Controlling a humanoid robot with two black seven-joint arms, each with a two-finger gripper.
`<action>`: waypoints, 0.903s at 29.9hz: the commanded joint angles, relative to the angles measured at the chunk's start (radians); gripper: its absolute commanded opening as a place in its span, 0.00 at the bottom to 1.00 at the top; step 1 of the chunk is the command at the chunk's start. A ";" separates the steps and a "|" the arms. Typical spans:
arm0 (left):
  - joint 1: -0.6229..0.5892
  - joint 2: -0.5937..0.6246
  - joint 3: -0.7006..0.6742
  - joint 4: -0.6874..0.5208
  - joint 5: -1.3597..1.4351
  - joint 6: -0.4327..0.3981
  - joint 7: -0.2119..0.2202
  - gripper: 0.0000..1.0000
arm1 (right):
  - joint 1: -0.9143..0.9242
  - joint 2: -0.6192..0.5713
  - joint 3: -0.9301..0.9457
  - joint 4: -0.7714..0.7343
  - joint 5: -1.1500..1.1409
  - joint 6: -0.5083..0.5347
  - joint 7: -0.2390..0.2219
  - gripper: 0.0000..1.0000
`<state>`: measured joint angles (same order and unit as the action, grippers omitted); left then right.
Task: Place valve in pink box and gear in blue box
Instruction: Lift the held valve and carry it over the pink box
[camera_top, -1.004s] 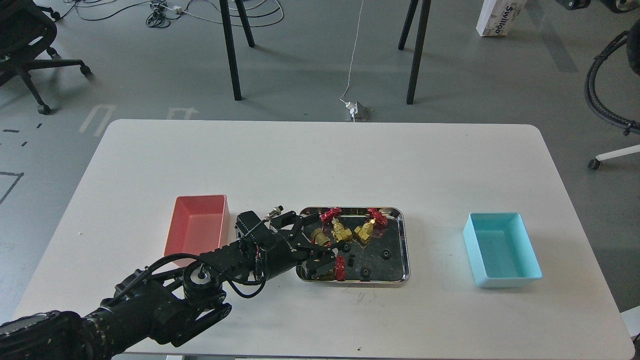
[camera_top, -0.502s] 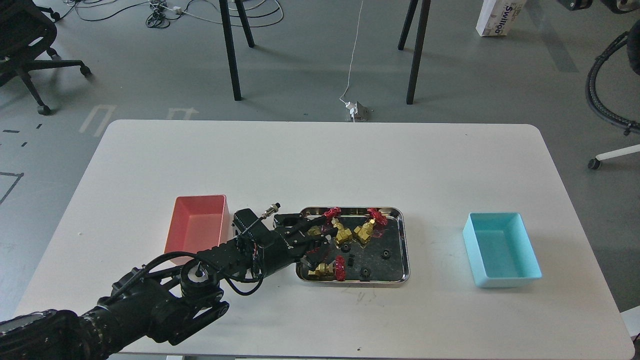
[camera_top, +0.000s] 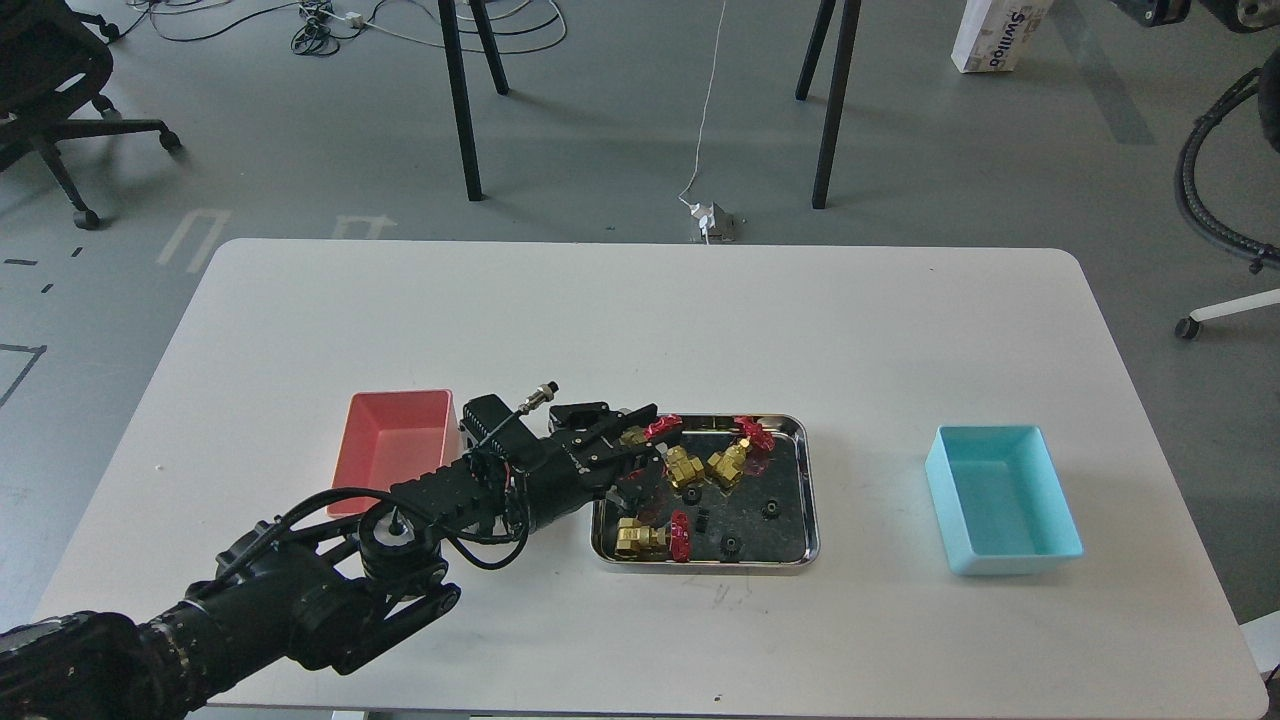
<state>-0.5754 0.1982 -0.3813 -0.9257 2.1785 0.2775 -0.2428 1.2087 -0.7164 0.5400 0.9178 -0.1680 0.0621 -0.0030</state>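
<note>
My left gripper (camera_top: 643, 448) is over the left end of the steel tray (camera_top: 812, 470), fingers closed around a brass valve (camera_top: 632, 438) held just above the tray floor. Three more valves lie in the tray: one at the front left (camera_top: 645, 540), two in the middle (camera_top: 686, 468) (camera_top: 733, 460). Tiny black gears (camera_top: 772, 508) (camera_top: 730, 545) lie on the tray's right half. The pink box (camera_top: 395, 450) stands empty just left of my wrist. The blue box (camera_top: 1005, 500) stands empty at the right. My right gripper is out of view.
A small black oblong piece (camera_top: 703, 520) lies in the tray among the gears. The white table (camera_top: 640, 320) carries only the tray and two boxes. Table legs, cables and chairs are on the floor beyond its far edge.
My left gripper closed on a valve at the tray's left end and rose a little with it, drawing back toward the pink box. The front valve now shows uncovered.
</note>
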 joint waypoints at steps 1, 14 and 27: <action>-0.027 0.116 -0.039 -0.135 -0.077 -0.050 0.045 0.21 | 0.002 0.002 0.004 -0.007 0.001 -0.002 0.002 0.99; 0.052 0.553 -0.038 -0.318 -0.192 -0.051 0.070 0.21 | 0.043 0.026 0.018 -0.010 0.002 -0.022 -0.008 0.99; 0.135 0.526 -0.021 -0.153 -0.183 0.025 0.027 0.25 | 0.072 0.066 0.015 -0.050 0.002 -0.042 -0.008 0.99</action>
<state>-0.4518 0.7362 -0.4036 -1.1161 1.9956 0.2801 -0.2091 1.2734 -0.6518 0.5583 0.8687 -0.1656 0.0198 -0.0061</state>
